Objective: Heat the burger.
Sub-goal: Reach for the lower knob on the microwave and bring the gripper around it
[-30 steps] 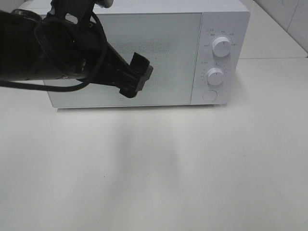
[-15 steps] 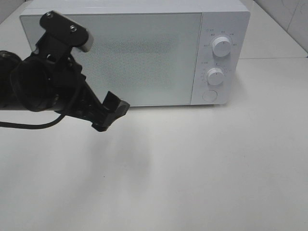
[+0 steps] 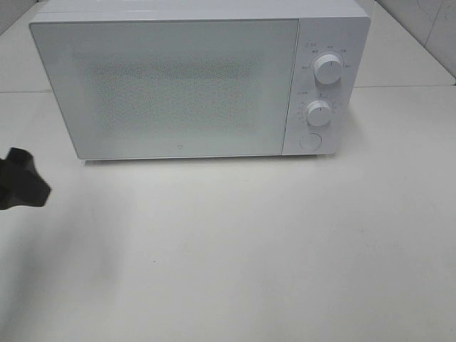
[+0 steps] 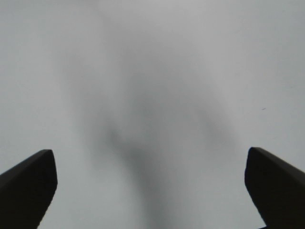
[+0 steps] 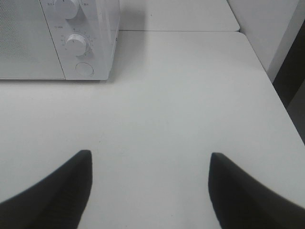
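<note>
A plain white surface (image 3: 249, 249) fills the scene, with a pale tiled wall (image 3: 436, 28) behind and to the right of the microwave (image 3: 178, 85). The microwave is white, its frosted door shut, with two round knobs (image 3: 328, 68) and a button (image 3: 309, 141) on its right panel. The burger shows in no view, so I cannot tell where it is or how it looks. Left of the microwave, the left end effector (image 4: 151, 191) hangs wide open over bare surface. In front of the microwave's right side, the right end effector (image 5: 150, 191) is open and grips nothing.
</note>
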You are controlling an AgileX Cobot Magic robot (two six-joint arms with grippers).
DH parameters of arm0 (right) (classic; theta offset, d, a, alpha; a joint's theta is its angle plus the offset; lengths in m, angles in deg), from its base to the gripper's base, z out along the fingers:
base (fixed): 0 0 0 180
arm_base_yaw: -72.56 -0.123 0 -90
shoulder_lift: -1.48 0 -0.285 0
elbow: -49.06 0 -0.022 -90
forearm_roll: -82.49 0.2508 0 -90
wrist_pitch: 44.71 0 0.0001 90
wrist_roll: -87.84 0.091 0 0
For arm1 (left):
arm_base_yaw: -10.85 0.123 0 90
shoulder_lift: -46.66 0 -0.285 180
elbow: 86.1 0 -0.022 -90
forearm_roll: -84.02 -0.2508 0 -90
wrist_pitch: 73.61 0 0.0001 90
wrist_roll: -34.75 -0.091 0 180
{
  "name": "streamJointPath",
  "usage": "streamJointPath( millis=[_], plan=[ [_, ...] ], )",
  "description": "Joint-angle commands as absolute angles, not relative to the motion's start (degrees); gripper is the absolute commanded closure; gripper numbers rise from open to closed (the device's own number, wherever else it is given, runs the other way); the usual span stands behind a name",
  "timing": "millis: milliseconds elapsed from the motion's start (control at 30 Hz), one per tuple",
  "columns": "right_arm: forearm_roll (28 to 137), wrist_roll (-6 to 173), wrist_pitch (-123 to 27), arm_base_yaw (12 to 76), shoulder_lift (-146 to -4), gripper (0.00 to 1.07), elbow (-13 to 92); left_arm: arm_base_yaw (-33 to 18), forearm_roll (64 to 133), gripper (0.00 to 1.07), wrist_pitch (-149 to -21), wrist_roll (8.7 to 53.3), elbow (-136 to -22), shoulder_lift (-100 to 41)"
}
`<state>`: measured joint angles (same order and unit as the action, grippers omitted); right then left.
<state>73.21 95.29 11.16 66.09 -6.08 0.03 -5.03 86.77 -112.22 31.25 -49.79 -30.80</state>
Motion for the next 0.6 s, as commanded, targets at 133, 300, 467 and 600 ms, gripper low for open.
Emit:
streamJointPath(
  millis=[133,300,467,600],
  plan=[
    [73.21,94.89,10.35,66.26,-4.36,0.39,-0.02,-4.68,72.73,0.06,-127.52,41.51,-49.62,-20.89],
    [73.21,94.89,10.35,66.26,-4.36,0.39,-0.02,-4.68,72.67,0.06,-138.87,43.63,-49.62,-10.80],
    [73.21,94.89,10.35,66.26,-4.36,0.39,-0.02,-4.68,74.51,0.06,-145.51,43.80,-49.62,-0.83],
    [73.21,94.89,10.35,66.26,-4.36,0.39,-0.02,-4.68,74.91,0.06,-146.54,43.80,-49.62,11.89]
  ],
)
